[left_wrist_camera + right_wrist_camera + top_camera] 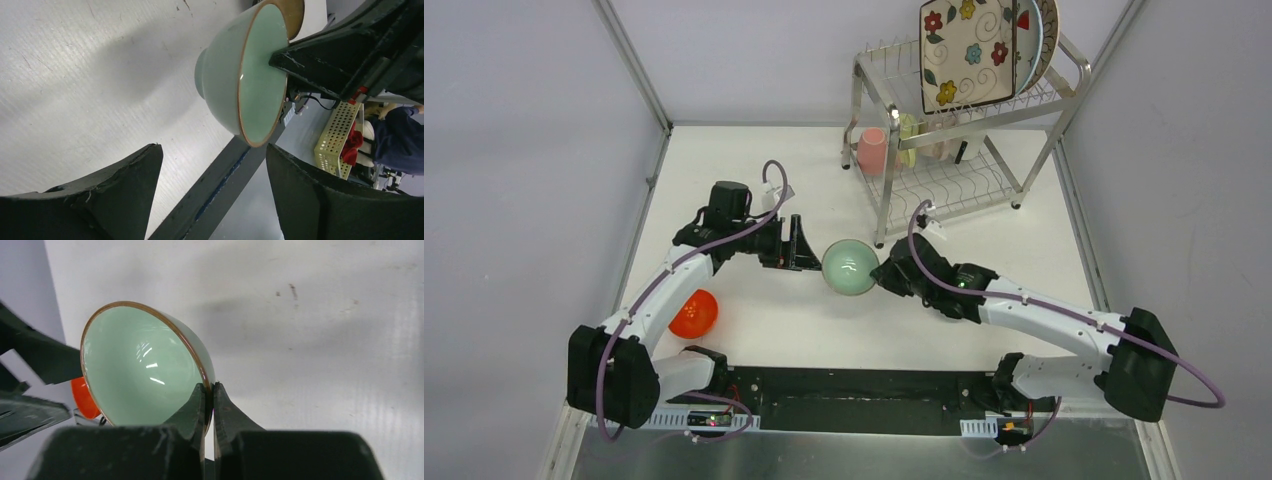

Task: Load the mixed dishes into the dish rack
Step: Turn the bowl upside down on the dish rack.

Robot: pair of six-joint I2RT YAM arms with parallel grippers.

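Note:
My right gripper (882, 272) (210, 387) is shut on the rim of the mint bowl (849, 267) (135, 365), one finger inside and one outside. The bowl (235, 75) is held up in the air over the table's middle, its opening facing up. Just left of it, my left gripper (809, 245) (215, 147) stands open with nothing between its fingers, the bowl a little beyond the tips. An orange bowl (694, 313) (80, 397) lies by the left arm. The dish rack (888, 185) stands at the back right. Its top tier holds the square floral plate (969, 50) and a round plate (1046, 30).
A pink cup (872, 150) and a pale cup (909, 140) sit on the rack's lower tier, along with more small items I cannot make out. Grey walls close in the table on the left, back and right. The arms' black base plate (864, 385) runs along the near edge.

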